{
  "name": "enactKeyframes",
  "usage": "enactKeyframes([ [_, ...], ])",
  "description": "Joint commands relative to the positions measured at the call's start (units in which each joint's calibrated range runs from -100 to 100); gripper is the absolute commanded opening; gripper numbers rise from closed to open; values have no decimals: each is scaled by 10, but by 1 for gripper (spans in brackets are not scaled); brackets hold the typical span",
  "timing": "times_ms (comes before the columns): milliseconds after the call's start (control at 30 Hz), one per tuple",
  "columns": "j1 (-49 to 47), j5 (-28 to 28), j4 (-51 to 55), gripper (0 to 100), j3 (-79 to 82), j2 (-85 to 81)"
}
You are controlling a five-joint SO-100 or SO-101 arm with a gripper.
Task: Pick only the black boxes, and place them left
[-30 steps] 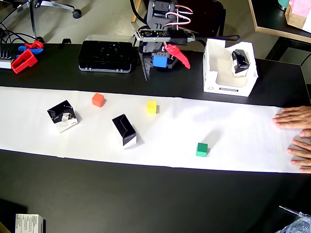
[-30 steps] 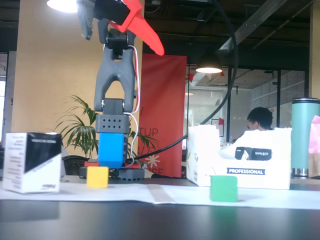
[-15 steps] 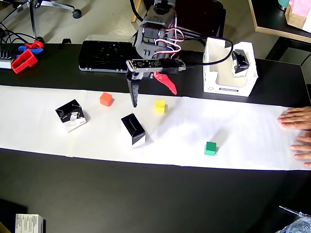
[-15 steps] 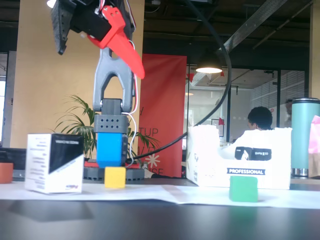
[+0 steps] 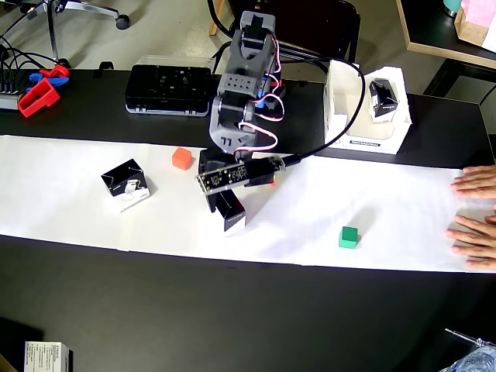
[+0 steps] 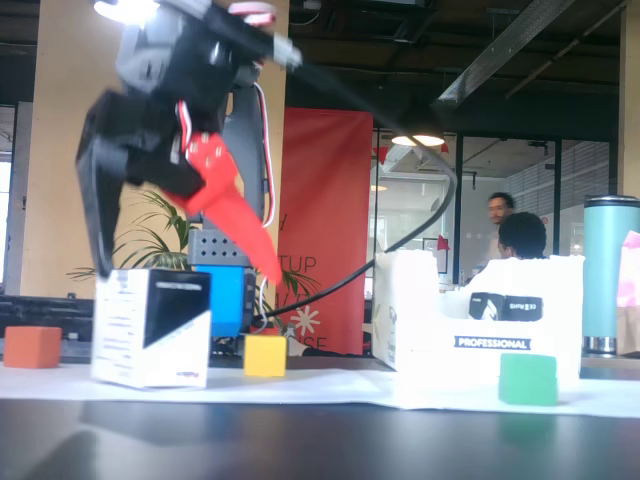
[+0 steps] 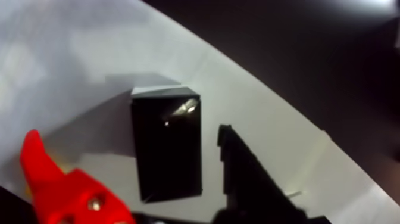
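1. Black-faced cartons are the targets: one black box stands on the white paper strip directly under the arm, a second black box stands further left on the same strip in the overhead view, and a third black box rests inside the white open-topped carton on the worktop.
2. Jaws state: the gripper is spread wide, with the red finger on one side of the centre box and the black finger on the other. Neither finger appears to touch the box in the wrist view; nothing is held.
3. In the fixed view the same box sits flat on the paper with the gripper poised over it, the fingertips reaching about to its top edge.
4. Distractors: the orange cube and green cube remain on the strip; the yellow cube is visible in the fixed view only.
5. A person's hands rest on the right end of the strip in the overhead view.
6. Progress, as a judgement: early in the current pick. The arm is aligned for a grasp, but closing, lifting and moving leftward are not yet done. The second box also lies mid-strip, so it too appears unplaced.
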Motion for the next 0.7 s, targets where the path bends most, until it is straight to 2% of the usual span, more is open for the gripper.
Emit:
enactKeyframes([
  [0,-12,1,-55,57,-9,17],
  [67,-12,1,-83,56,-9,39],
  [100,-13,1,-88,52,-9,47],
  [200,-15,-3,-86,26,17,54],
  [267,-15,-4,-85,15,54,53],
  [367,-15,-7,-83,14,97,44],
  [433,-34,-49,-77,13,115,9],
  [667,-172,-194,239,13,3,-126],
])
